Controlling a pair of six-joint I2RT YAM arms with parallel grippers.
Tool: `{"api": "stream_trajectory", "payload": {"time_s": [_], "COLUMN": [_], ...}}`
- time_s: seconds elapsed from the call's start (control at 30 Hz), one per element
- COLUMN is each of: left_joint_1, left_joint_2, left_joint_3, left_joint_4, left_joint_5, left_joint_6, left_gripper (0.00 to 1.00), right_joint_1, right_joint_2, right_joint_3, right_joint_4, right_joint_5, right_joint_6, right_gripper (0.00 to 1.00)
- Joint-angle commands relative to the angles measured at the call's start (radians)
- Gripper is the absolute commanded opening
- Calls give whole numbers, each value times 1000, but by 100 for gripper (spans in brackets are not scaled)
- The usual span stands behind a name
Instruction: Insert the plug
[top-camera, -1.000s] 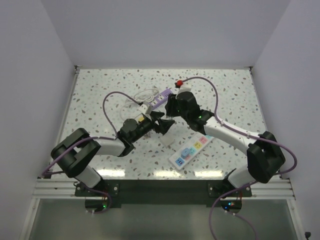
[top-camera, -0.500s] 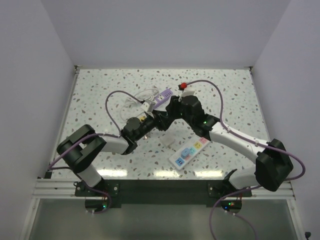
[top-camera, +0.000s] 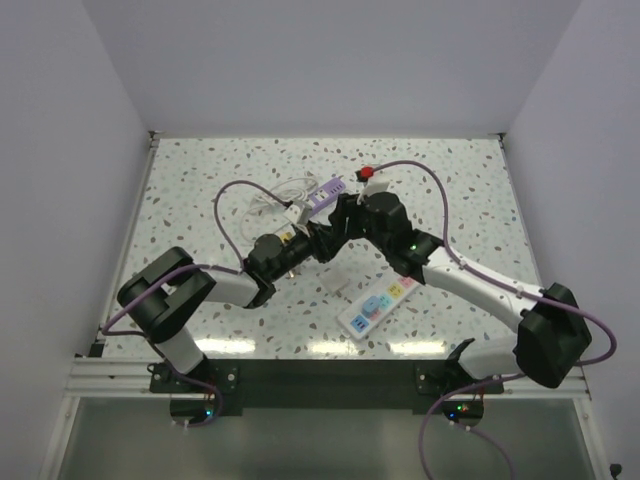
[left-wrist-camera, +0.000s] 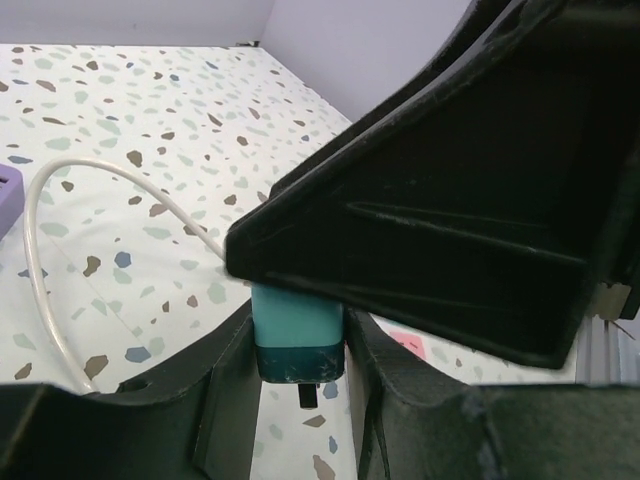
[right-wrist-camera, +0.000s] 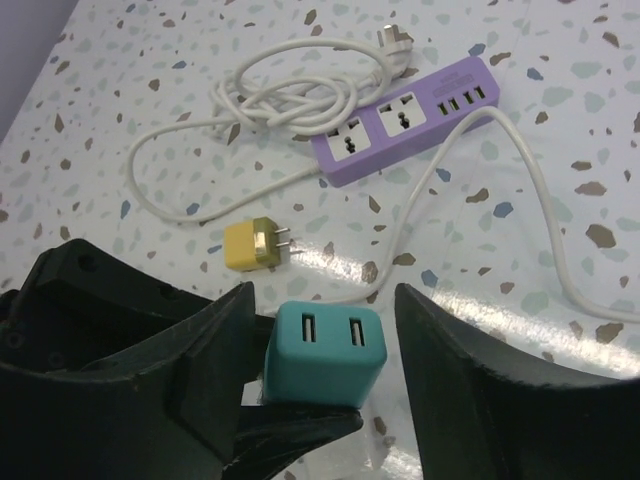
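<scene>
**Teal plug hangs between my two hands, ready to change grip**

The plug (right-wrist-camera: 325, 345) is off the bench (right-wrist-camera: 150, 60), at the lower middle of the right wrist view. Its face with two USB ports is turned toward that camera. My left hand (left-wrist-camera: 298, 350) is clenched on it: in the left wrist view both fingers sit flush on its flat sides, and a dark prong points back toward my left palm. My right hand (right-wrist-camera: 322, 310) straddles the same block with its fingers spread. A sliver of bench shows on the plug's right side, so I judge that this hand is not yet bearing on it.

I expect the plug to be light and rigid, a small hard plastic box that will not give under pressure. Its sides look smooth, so it could twist or slide if I pinch it weakly. The thin prong is the part most easily bent.

I should take it by the two broad side faces, at mid-body, leaving the prongs free and pointing away from my palm. A socket resists, so the hold must be firm and square.

The purple strip (right-wrist-camera: 405, 120) lies at the upper right of the right wrist view. A white strip (top-camera: 378, 300) lies lower centre in the top view. I cannot tell which one is meant.
</scene>
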Motion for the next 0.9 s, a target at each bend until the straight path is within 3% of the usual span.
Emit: {"api": "stream_trajectory", "payload": {"time_s": [0.0, 0.1, 0.17, 0.33, 0.47, 0.5, 0.63, 0.87], "left_joint_1": [0, 15, 46, 92, 110, 117, 120, 124], "left_joint_2": [-40, -66, -81, -155, -210, -228, -267, -297], "left_joint_3": [11, -1, -14, -57, -80, -83, -86, -86], "left_joint_4": [33, -9, -13, -61, -96, -96, -171, -225], "left_joint_5": [67, 133, 180, 337, 498, 562, 612, 626], "left_joint_6": [50, 91, 99, 206, 282, 289, 350, 387], "left_gripper": [0, 0, 0, 0, 0, 0, 0, 0], "right_joint_1": [11, -14, -55, -202, -247, -247, -249, -247], "right_joint_2": [-64, -101, -126, -182, -181, -179, -187, -204], "right_joint_3": [-3, 1, -3, -22, -25, -26, -51, -46], "right_joint_4": [63, 81, 87, 96, 49, 40, 55, -22], "right_joint_5": [-26, -89, -159, -440, -652, -767, -952, -1135], "right_joint_6": [-68, -145, -165, -223, -308, -352, -383, -472], "right_gripper": [65, 92, 99, 99, 98, 97, 94, 90]}}
